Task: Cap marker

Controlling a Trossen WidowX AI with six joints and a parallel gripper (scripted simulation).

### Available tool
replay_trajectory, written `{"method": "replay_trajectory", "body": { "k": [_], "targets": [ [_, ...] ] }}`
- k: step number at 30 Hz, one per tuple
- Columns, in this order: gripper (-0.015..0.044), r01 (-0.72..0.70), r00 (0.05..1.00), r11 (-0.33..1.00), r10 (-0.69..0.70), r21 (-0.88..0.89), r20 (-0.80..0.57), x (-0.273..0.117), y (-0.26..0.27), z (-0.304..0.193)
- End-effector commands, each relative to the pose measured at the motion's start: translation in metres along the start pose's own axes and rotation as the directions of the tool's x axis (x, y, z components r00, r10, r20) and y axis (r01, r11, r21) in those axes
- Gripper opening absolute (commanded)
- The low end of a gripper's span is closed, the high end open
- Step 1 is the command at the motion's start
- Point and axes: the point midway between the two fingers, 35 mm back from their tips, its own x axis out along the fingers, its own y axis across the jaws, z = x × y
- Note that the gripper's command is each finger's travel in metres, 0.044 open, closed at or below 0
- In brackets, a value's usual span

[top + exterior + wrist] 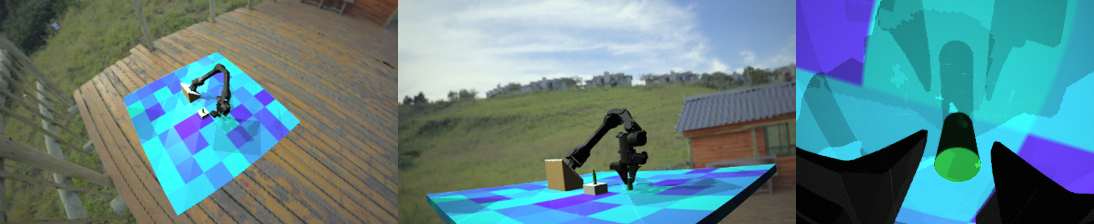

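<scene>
Claw [221, 115] [630, 179] [960, 141] about half open, holding nothing. Wrist view: its two dark, tapering fingers stand one on each side of the cap [629, 184] [957, 162], with a visible gap on either flank; the cap presents a bright green, round top and a darker side. Shadows of the fingers and cap fall across the cyan, blue and violet tiles of the table [189, 167] [656, 203] [826, 107]. Exterior view: the claw points down, its fingertips low about the upper part of the cap, which stands upright on the table, apart from the block [203, 114] [595, 189]. In that pale block the green marker [203, 109] [594, 177] stands upright, uncapped. The black arm [226, 82] [594, 141] rises from a brown wedge [190, 94] [555, 176] and bends down to the claw. Behind lie a grassy hill [519, 141], distant buildings along its crest, a cloudy blue sky, and at right a reddish house [720, 151] with a ribbed, blue-grey roof. Top view: the claw is beside the block, largely masking the cap. Around the table spreads a weathered plank deck [322, 80], bordered by a wooden railing [52, 161] with grass beyond.
</scene>
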Motion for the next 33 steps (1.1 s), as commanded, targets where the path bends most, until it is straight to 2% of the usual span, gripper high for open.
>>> {"method": "replay_trajectory", "body": {
  "k": [1,5,9,18,21,33],
  "targets": [
    [0.0236,-0.007,1.000,1.000,0.007,0.009,-0.004,0.008,0.001,-0.001],
    [0.0236,-0.008,1.000,1.000,0.008,0.008,-0.004,0.012,0.001,-0.002],
    [0.0131,-0.008,1.000,1.000,0.008,0.008,-0.004,0.012,0.001,-0.001],
    [0.0071,-0.008,1.000,1.000,0.008,0.008,-0.004,0.012,0.001,-0.001],
    [0.0000,-0.007,1.000,1.000,0.007,0.009,-0.004,0.008,0.001,-0.001],
    [0.0000,-0.004,1.000,1.000,0.004,0.009,-0.004,-0.029,-0.001,0.000]
  ]
}}
